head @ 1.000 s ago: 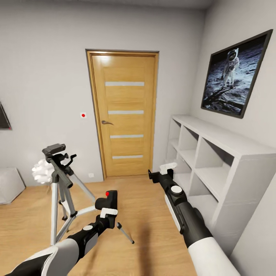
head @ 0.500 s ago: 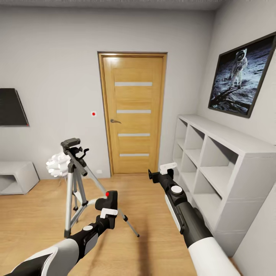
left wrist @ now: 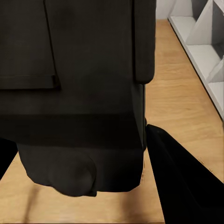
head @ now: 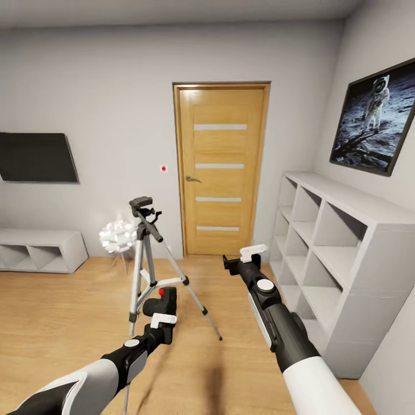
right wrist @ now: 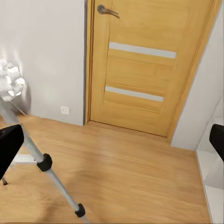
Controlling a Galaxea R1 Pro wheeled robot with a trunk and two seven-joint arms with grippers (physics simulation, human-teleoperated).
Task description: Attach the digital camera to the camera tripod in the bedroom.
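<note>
Left gripper [head: 163,319] of yours is clamped on the digital camera [head: 161,301], which sits upright above its fingers with the red button on top; in the left wrist view the camera's black body [left wrist: 79,93] sits right against the lens. Your camera tripod [head: 147,262] stands on the wood floor [head: 52,323] just beyond the held camera, its head higher. Your right gripper [head: 245,259] hangs spread and empty near the white shelves [head: 340,242]

The camera tripod [head: 151,262] stands left of the door [head: 221,167], lamp [head: 117,236] behind it (shelves [head: 340,242] along the right wall).
</note>
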